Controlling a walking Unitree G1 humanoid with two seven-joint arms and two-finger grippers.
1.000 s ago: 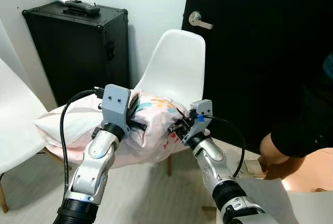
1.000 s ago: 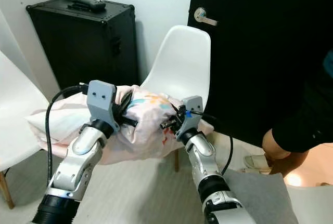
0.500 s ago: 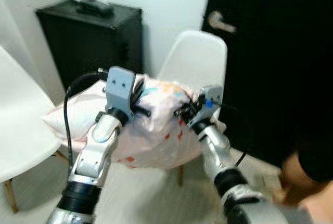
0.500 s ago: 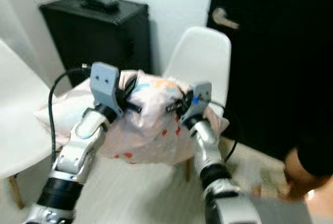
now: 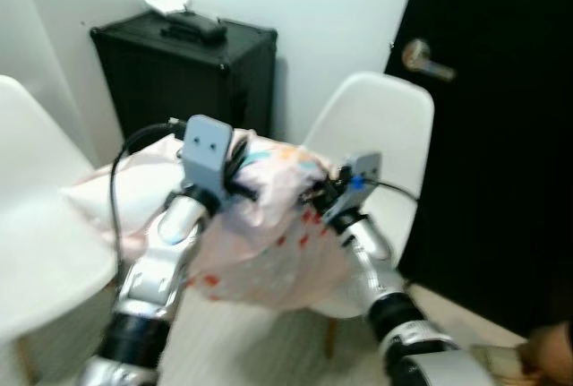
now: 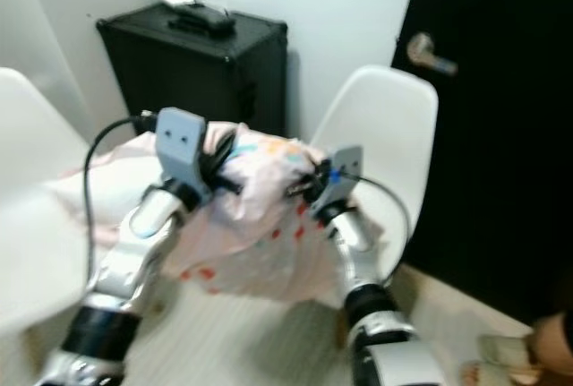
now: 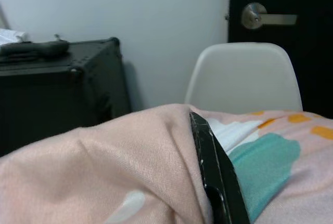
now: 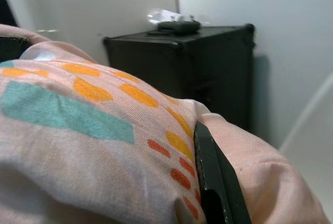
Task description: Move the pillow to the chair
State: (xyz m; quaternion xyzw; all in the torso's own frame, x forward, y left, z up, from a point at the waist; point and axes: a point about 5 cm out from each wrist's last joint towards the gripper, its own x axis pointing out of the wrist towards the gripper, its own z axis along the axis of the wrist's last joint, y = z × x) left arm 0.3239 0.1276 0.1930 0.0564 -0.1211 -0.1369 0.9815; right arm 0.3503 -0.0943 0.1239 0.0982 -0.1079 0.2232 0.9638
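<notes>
A pink pillow (image 5: pixel 260 234) with orange, red and teal patches hangs in the air between my two arms. My left gripper (image 5: pixel 240 180) is shut on its upper left part; one black finger (image 7: pixel 216 174) presses into the fabric in the left wrist view. My right gripper (image 5: pixel 315 198) is shut on its right side, with a finger (image 8: pixel 213 180) sunk in a fold. The white chair (image 5: pixel 385 126) stands just behind and to the right of the pillow, in front of the black door (image 5: pixel 501 117). The pillow's lower edge overlaps the chair's seat in view.
A black case (image 5: pixel 183 72) with a remote and crumpled paper on top stands against the white wall at the left. Another white chair (image 5: pixel 36 225) is close on my left. A person's sandalled foot shows at the lower right, by the door.
The camera has swung, so the whole scene has shifted right and blurred. The pillow stays gripped by both grippers and now hangs a little higher, nearer the chair's seat.
</notes>
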